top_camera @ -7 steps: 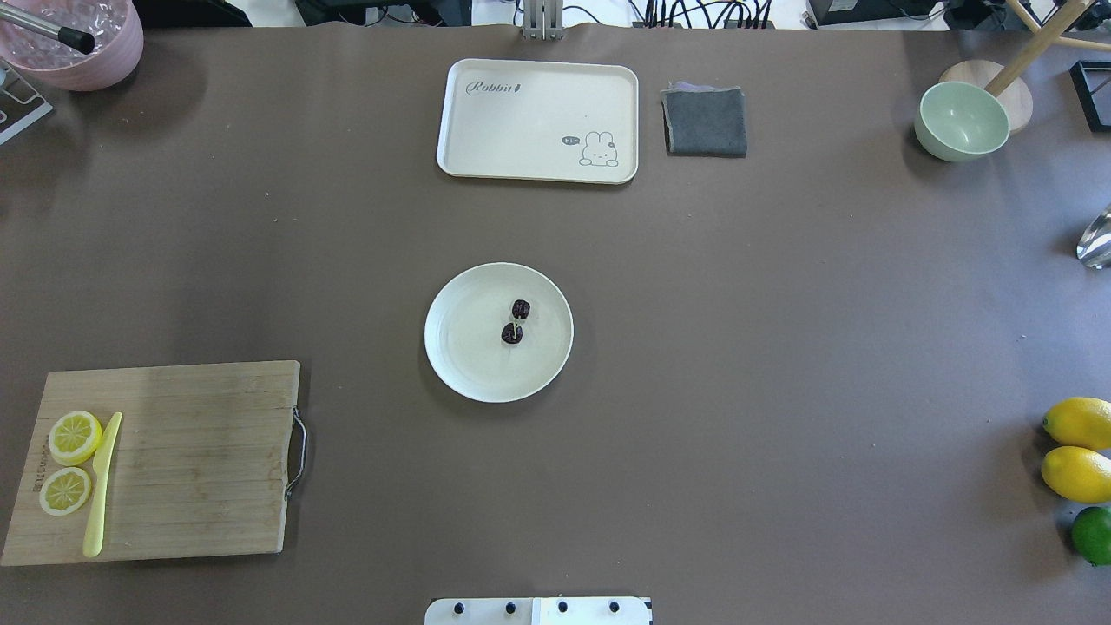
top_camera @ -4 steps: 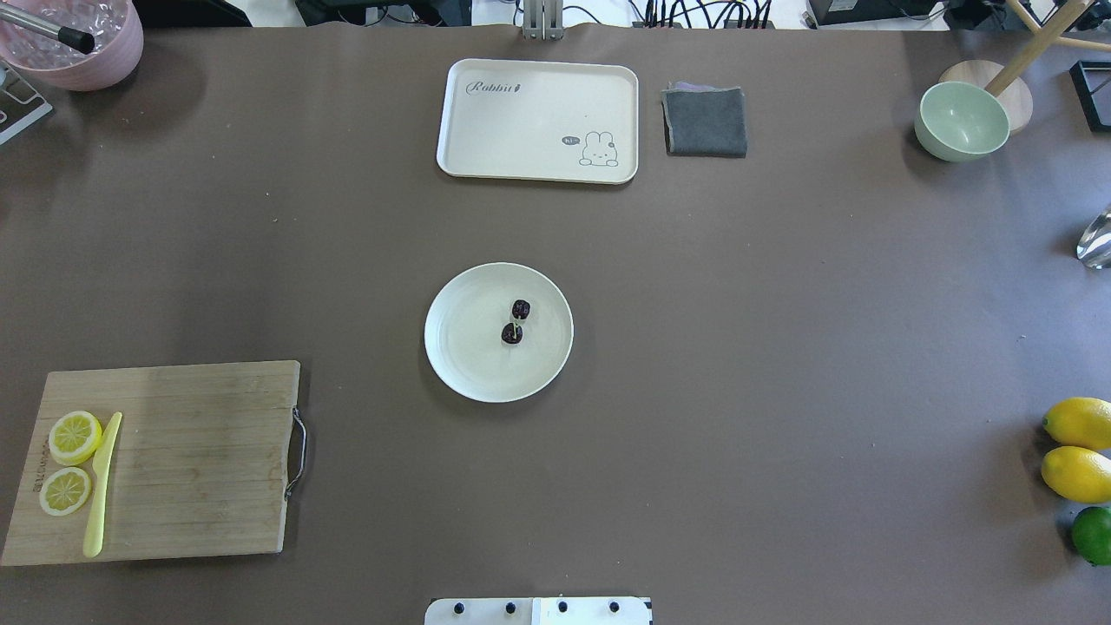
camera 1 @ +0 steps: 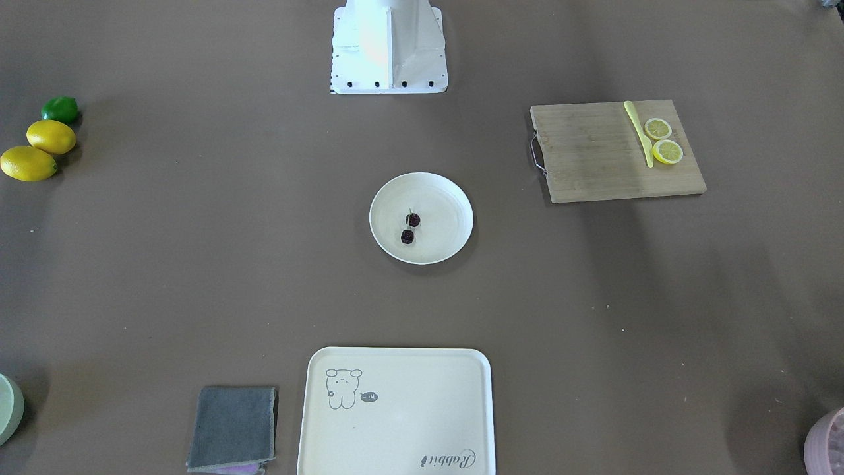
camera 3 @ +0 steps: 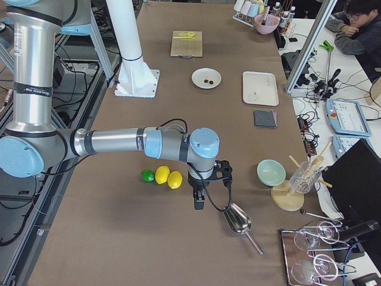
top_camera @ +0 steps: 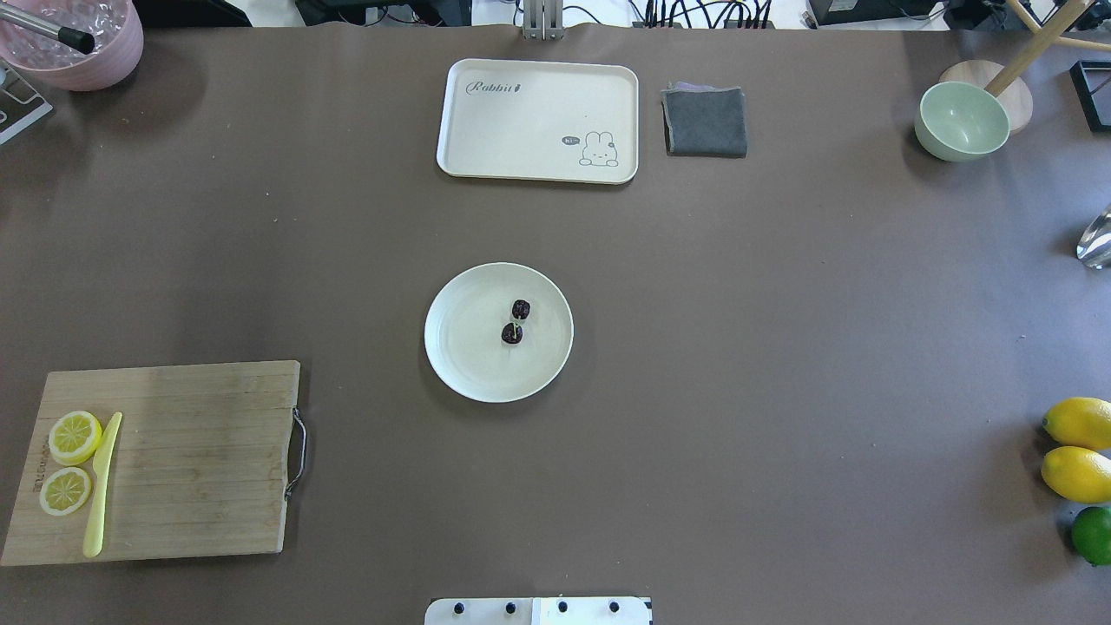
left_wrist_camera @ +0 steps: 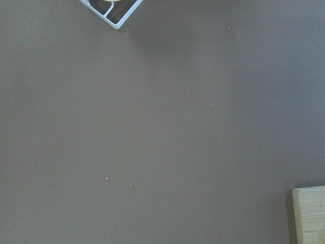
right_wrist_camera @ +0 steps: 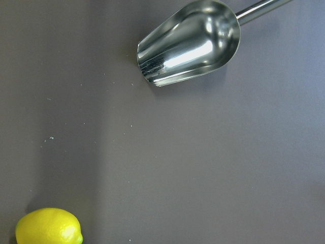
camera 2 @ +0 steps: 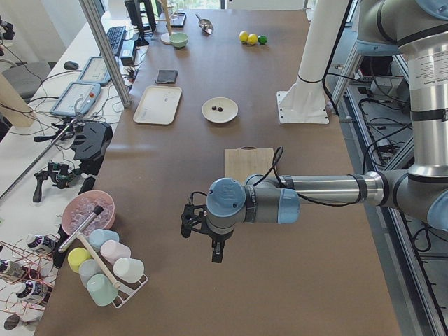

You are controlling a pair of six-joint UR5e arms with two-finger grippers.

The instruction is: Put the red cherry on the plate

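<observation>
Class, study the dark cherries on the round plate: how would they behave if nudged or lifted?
The red cherry is two small round fruits, so a nudge would probably roll them across the plate until its raised rim stops them. A thin stem seems to join them, so lifting one likely drags the other along. Being tiny, they are probably light.

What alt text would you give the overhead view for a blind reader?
A pair of dark red cherries lies on a round cream plate at the middle of a brown table. Farther back sit a cream tray and a grey cloth; a cutting board with lemon slices is at the picture's lower left.
</observation>
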